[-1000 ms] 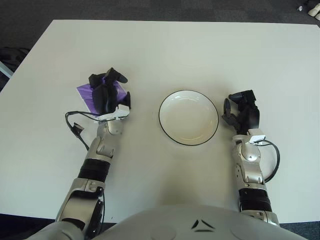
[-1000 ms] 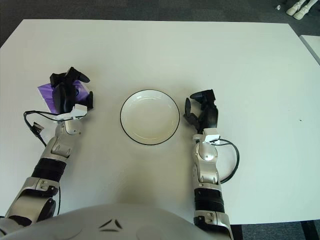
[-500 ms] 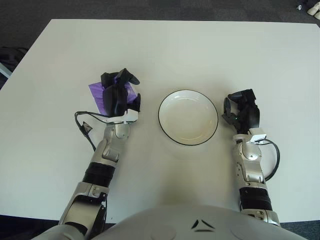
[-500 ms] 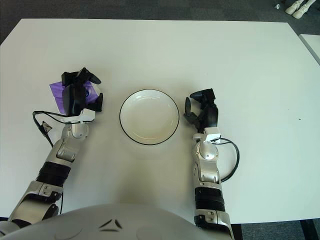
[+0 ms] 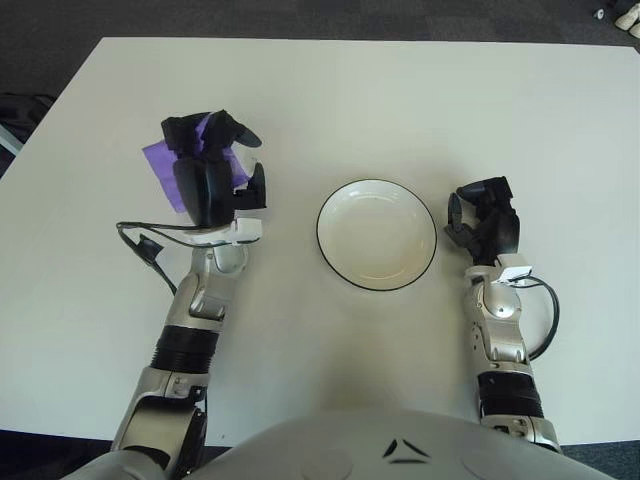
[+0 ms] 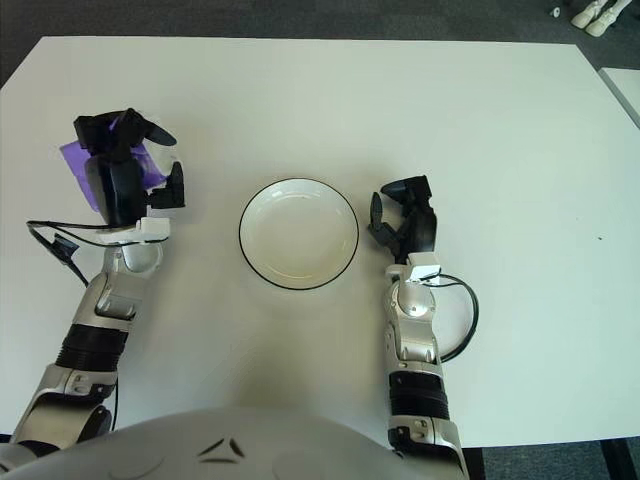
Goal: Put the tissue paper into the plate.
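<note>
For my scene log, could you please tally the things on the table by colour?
Purple: 1, the tissue pack, held in the left hand.
White: 1, the plate, left of the right hand.
Total: 2.

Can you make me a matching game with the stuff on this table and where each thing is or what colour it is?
Things:
1. tissue paper
2. plate
3. left robot hand
4. right robot hand
5. table

Clues:
A. white with a thin black rim
B. beside the plate on its right, holding nothing
C. purple
D. plain white, under everything
E. to the left of the plate, fingers around the purple packet

Pairs: 1-C, 2-A, 3-E, 4-B, 5-D
</note>
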`<state>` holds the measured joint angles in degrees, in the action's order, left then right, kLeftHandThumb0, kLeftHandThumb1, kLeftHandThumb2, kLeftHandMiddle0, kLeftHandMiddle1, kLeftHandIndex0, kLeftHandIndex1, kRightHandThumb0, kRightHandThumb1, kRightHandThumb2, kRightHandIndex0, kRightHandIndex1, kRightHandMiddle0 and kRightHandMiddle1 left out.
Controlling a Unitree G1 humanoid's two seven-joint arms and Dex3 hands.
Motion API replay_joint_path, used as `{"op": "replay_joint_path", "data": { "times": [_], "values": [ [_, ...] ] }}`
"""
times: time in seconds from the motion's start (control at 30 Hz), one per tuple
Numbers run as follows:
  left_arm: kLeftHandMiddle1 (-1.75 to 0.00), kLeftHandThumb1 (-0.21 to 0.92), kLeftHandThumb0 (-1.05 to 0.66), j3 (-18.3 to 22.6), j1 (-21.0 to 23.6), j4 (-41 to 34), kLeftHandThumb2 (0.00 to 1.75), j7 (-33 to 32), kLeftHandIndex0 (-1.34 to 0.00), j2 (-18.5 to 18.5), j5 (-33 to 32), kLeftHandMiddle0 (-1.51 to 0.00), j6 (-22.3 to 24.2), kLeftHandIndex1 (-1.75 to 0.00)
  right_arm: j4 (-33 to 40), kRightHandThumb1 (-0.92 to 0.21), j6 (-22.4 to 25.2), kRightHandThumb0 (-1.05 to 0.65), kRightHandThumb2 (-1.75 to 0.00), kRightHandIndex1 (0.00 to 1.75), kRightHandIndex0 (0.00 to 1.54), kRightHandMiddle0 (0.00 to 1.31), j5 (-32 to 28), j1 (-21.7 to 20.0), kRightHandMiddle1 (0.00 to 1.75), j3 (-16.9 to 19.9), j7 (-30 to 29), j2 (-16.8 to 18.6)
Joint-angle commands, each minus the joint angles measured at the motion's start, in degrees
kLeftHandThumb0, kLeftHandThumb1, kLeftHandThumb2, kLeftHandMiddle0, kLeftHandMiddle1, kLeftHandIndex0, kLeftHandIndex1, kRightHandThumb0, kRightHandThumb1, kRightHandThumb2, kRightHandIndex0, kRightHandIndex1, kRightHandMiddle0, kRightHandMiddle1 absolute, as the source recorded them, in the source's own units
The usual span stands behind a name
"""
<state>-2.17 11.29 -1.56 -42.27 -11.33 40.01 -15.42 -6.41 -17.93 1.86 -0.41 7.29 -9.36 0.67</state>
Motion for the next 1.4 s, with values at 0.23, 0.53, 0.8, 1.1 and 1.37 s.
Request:
{"op": "replay_joint_path", "data": {
  "times": [0.23, 0.53, 0.8, 1.1, 1.37],
  "values": [
    [-1.65, -0.09, 0.0, 3.04, 0.08, -0.9, 1.75, -7.1, -0.69, 0.74, 1.55, -0.95, -2.56, -1.75, -3.93, -0.7, 2.94, -0.38, -0.84, 1.35, 0.66, 0.33, 0.08, 3.29, 1.75, -0.03, -0.44, 0.55],
    [-1.67, -0.08, 0.0, 4.37, 0.53, 1.2, 1.75, -11.6, -0.68, 0.42, 1.02, -0.94, -6.92, -1.75, -2.97, -0.71, 4.19, -0.38, -0.82, 1.34, 0.63, 0.32, -0.33, 3.71, 1.75, 0.03, -0.45, 0.9],
    [-1.68, -0.08, 0.0, 1.35, -0.61, 1.12, 1.75, -9.72, -0.69, 2.13, 1.06, -0.92, -9.67, -1.75, -3.23, -0.72, 3.6, -0.38, -0.81, 1.35, 0.64, 0.32, -0.12, 3.66, 1.75, -0.18, -0.36, 0.95],
    [-1.65, -0.09, 0.0, -3.67, -1.21, 0.54, 1.75, 0.5, -0.7, 0.09, -0.56, -0.95, -13.12, -1.75, -4.11, -0.72, 3.18, -0.38, -0.8, 1.35, 0.65, 0.31, 0.08, 3.33, 1.75, -0.35, -0.32, 0.87],
    [-1.61, -0.11, 0.0, -8.18, 1.04, -5.15, 1.75, 16.73, -0.7, -0.81, -10.13, -0.97, -16.27, -1.75, -3.98, -0.72, 3.5, -0.38, -0.81, 1.34, 0.64, 0.31, 0.09, 3.25, 1.75, -0.4, -0.93, 1.57]
  ]
}}
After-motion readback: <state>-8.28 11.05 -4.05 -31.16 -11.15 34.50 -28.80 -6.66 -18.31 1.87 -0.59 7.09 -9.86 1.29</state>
